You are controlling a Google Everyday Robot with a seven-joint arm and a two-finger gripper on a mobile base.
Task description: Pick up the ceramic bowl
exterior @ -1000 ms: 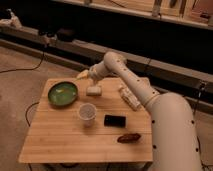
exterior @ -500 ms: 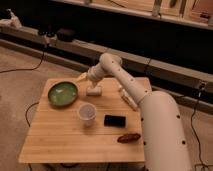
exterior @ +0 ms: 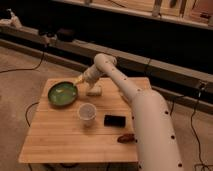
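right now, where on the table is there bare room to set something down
The front-left of the table is bare, bordered by the ceramic bowl, the cup and the front edge. The back-left is crowded: the gripper is by the bowl's rim, beside a white block.

**Table clutter and surrounds**

Wooden table (exterior: 60,145), plank top. Small pale cup (exterior: 86,112) upright near centre. Flat black rectangular item (exterior: 115,120) just right of it. Brown lumpy object (exterior: 126,138) nearer the front edge. White block (exterior: 93,91) at the far side, just beside the gripper (exterior: 80,80). Dark cable (exterior: 22,68) trails over the floor at left; long ledge (exterior: 165,70) runs behind
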